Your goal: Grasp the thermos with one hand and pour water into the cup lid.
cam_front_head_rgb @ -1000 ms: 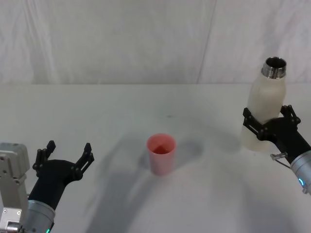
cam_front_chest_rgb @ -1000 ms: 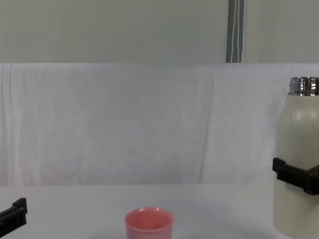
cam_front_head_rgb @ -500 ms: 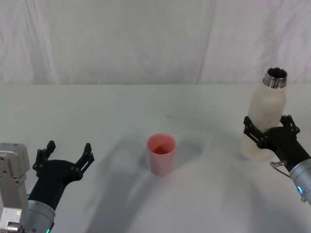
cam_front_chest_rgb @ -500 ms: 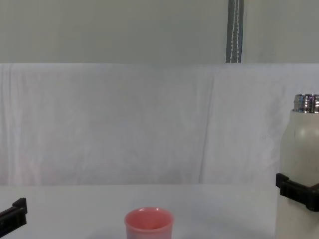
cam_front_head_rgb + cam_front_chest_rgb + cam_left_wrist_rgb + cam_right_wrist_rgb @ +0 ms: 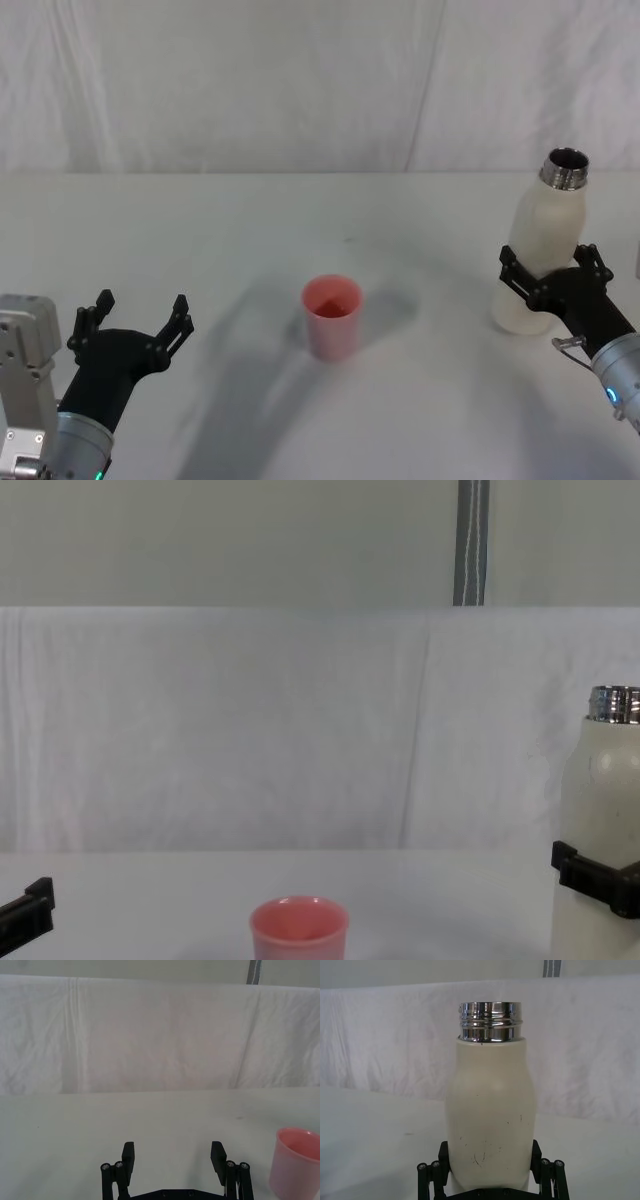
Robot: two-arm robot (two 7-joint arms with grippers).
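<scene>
The thermos (image 5: pixel 545 235) is a tall cream-white bottle with an open steel neck, upright at the table's right side. My right gripper (image 5: pixel 551 264) is shut on its lower body, one finger on each side, as the right wrist view shows for the thermos (image 5: pixel 490 1105) and gripper (image 5: pixel 490 1154). The cup lid (image 5: pixel 332 316), a small pink cup, stands upright mid-table, well left of the thermos and apart from it. My left gripper (image 5: pixel 140 306) rests open and holding nothing near the front left, with the cup lid (image 5: pixel 295 1162) off to its side.
The white table (image 5: pixel 300 220) runs back to a draped white cloth wall (image 5: pixel 250 80). Open surface lies between the cup lid and the thermos, and between the left gripper and the cup lid. A grey pole (image 5: pixel 470 540) stands behind the cloth.
My right gripper has lowered the thermos, held upright, down towards the table at the right. The cup lid and left gripper have not moved.
</scene>
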